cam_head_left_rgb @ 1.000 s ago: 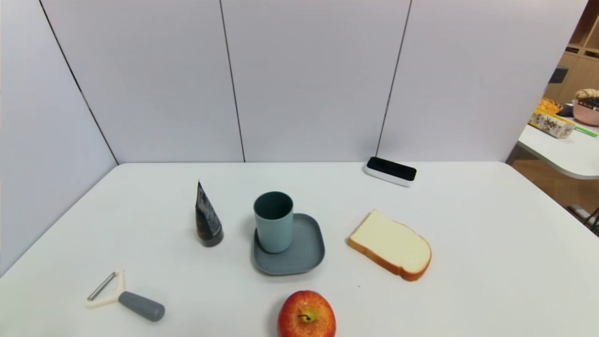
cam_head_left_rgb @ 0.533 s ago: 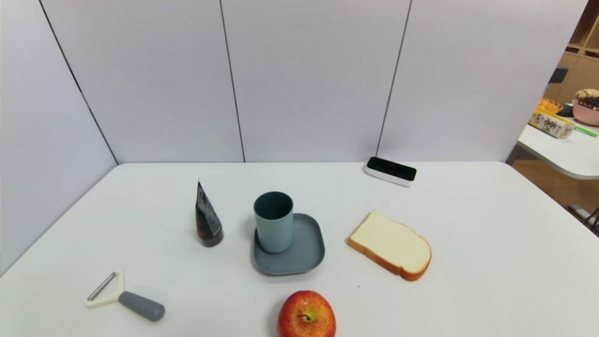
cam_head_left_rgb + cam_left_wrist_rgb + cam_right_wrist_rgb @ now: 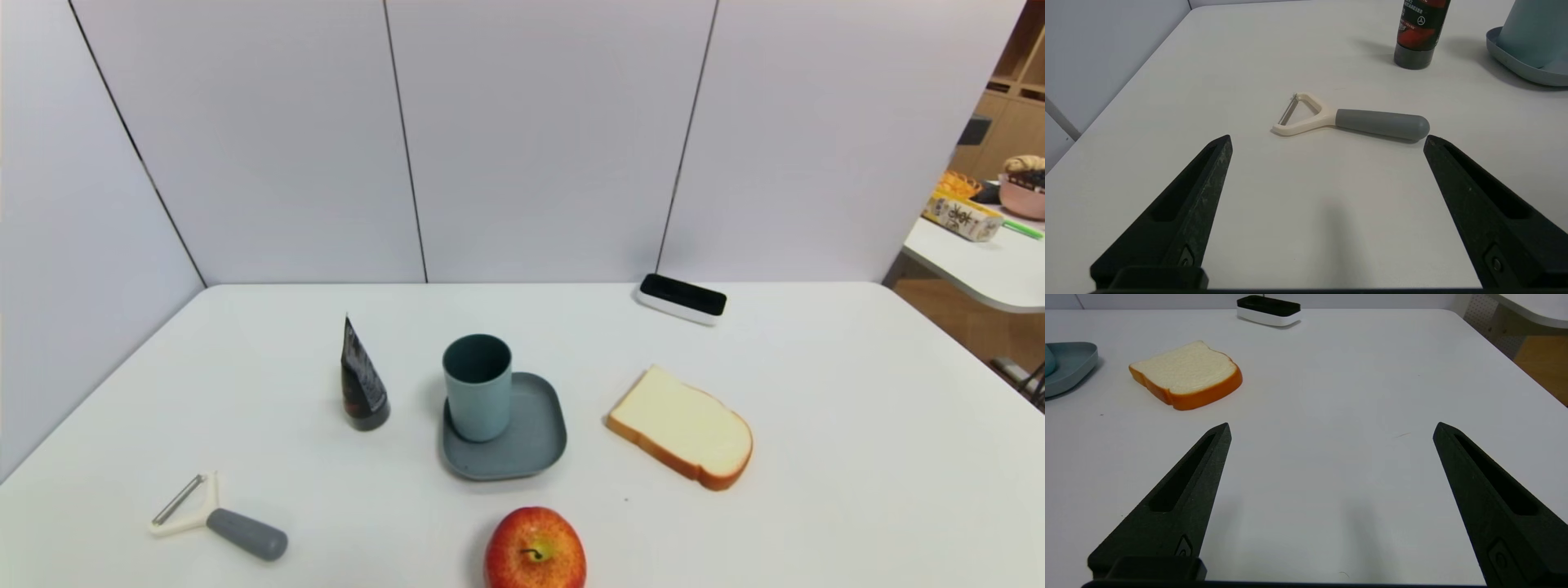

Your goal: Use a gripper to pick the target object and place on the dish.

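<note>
The pale teal tumbler (image 3: 478, 388) stands upright on the left part of the slate blue-grey dish (image 3: 535, 433) in the middle of the table; both also show in the left wrist view as the tumbler (image 3: 1533, 30) on the dish (image 3: 1515, 65). Neither arm appears in the head view. My left gripper (image 3: 1327, 141) hovers open over bare table near the front left, short of the peeler. My right gripper (image 3: 1331, 426) is open over bare table at the front right, with nothing between its fingers. The dish's edge (image 3: 1069, 369) shows there too.
A black tube (image 3: 362, 380) stands on its cap left of the dish. A peeler (image 3: 216, 518) lies front left, an apple (image 3: 535, 549) at the front edge, a bread slice (image 3: 682, 429) right of the dish, a black-and-white box (image 3: 682, 298) at the back.
</note>
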Robot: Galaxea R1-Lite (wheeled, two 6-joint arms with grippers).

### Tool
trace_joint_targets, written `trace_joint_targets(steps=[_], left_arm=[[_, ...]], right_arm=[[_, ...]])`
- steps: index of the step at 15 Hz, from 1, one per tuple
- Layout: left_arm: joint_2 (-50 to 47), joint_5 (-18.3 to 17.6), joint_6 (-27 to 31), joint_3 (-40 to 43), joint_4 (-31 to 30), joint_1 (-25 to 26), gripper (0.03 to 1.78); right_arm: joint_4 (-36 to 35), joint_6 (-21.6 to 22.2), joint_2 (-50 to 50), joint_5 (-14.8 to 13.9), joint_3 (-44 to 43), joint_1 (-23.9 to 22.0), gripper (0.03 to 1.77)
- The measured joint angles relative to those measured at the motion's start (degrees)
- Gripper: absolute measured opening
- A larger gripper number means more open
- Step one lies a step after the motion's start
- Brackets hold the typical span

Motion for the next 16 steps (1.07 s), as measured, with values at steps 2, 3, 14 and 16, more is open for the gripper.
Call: trace_joint_targets(steps=[2, 3, 14, 16], left_arm=[[0.0, 0.0, 0.0, 0.0, 0.0, 0.0, 1.69], [0.0, 0.0, 0.0, 0.0, 0.0, 0.0, 1.69], [0.0, 0.0, 0.0, 0.0, 0.0, 0.0, 1.69], [0.0, 0.0, 0.0, 0.0, 0.0, 0.0, 1.69]], right_arm=[[0.0, 0.0, 0.0, 0.0, 0.0, 0.0, 1.71], [0.0, 0.0, 0.0, 0.0, 0.0, 0.0, 1.71], [0.0, 0.0, 0.0, 0.0, 0.0, 0.0, 1.71], [0.0, 0.1, 0.0, -0.1, 0.0, 0.0, 1.71]])
